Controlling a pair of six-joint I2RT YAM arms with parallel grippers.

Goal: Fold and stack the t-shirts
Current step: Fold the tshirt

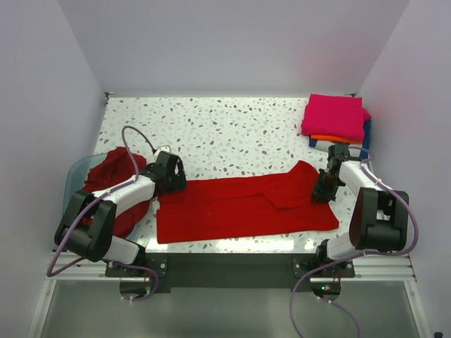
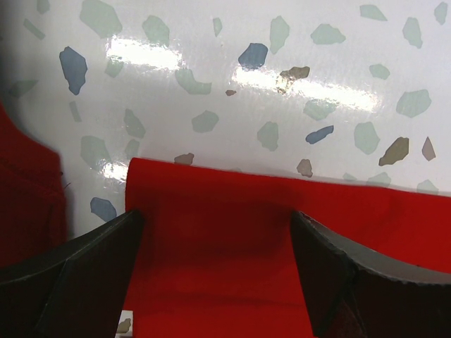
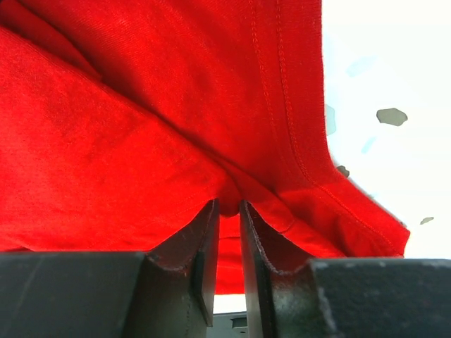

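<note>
Across the whole middle: a pale speckled surface [image 1: 232, 127], white walls on three sides.

Spread flat along its near edge, left to right: a red t-shirt [image 1: 232, 208], long and low, with one flap folded over near the right end and a rounded bulge of cloth rising towards the far side there.

At the left edge: a translucent teal tub [image 1: 70, 179], filled with a heap of red shirts [image 1: 106, 172].

In the far right corner: a folded stack [image 1: 335, 116], magenta on top, orange under it, blue and white peeking out at the right side.

Over the far left corner of the red t-shirt: the left pincer [image 2: 215, 239], fingers [image 2: 91, 267] spread wide, one on either side of the cloth's left end, nothing between them but the flat fabric below.

At the right end of the red t-shirt: the right pincer [image 3: 227, 232], narrowed to a thin slit, a raised ridge of red cloth pinched at its tips.
</note>
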